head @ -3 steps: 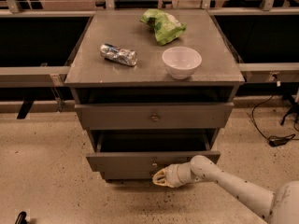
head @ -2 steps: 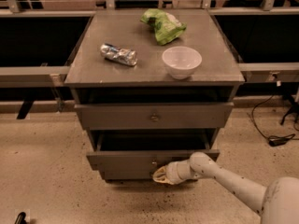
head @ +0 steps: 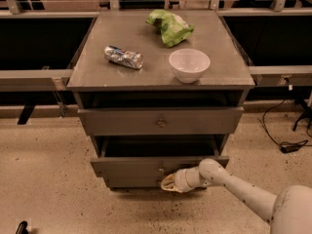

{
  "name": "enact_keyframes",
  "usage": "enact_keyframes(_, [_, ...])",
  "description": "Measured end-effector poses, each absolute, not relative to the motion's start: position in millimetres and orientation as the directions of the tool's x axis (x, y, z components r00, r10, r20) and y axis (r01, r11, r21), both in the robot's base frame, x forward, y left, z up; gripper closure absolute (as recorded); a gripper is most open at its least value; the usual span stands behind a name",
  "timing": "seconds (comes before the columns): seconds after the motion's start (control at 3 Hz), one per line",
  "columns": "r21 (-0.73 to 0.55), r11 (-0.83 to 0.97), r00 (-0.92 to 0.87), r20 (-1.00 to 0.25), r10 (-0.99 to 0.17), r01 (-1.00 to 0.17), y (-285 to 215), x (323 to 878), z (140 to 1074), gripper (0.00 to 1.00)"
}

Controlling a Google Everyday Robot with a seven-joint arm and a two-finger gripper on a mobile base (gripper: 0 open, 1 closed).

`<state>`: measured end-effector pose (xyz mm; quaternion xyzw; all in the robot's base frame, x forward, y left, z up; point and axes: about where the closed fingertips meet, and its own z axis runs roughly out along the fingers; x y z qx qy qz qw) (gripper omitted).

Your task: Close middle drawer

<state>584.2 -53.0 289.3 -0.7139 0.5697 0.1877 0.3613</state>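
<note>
Middle drawer (head: pixel 131 167): 2nd front down, below the table's (head: pixel 97 77) front edge. It's pulled out toward the camera, w/ a dark gap of its inside showing behind the front's top edge. Its knob (head: pixel 161 168) sits at centre of the front. The claw (head: pixel 168 183) is at the lower edge of that front, just under & slightly right of the knob. Touching or a hair off, can't tell; it's closed. The arm (head: pixel 239 186) comes in low from bottom right, crossing the floor (head: pixel 48 179) off the table's front-right corner.

The top drawer (head: pixel 122 122) also stands a little fwd of the table's front edge, w/ a dark slot above it. The lowest drawer front (head: pixel 131 182) shows only as a strip under the middle one, set back.

On the table:
- bowl (head: pixel 189 64) near the front edge, right of centre
- crushed can (head: pixel 123 57) left of centre, approx mid-depth
- green bag (head: pixel 169 27) toward the back edge, near the bowl but apart

Room to move: speckled floor lies open in front & off the table's left edge. A cable (head: pixel 287 145) lies on the floor well off the right edge.

Vs 1 s ago: the drawer front is out approx as far as before. The claw has hardly moved along the lower edge. Table items are unchanged.
</note>
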Motion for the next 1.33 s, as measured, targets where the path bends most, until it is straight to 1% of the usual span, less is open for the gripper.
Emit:
enact_keyframes(0.67, [-0.286, -0.13, 0.295, -0.668, -0.684, -0.949, -35.6, 542.1, 293.9, 1.0])
enact_keyframes(1.0, [-0.265, -0.138, 0.288, -0.688, -0.666, -0.954, -22.4, 527.9, 278.5, 1.0])
enact_keyframes(1.33, [-0.257, -0.122, 0.274, -0.714, -0.645, -0.959, -18.7, 532.0, 259.6, 1.0])
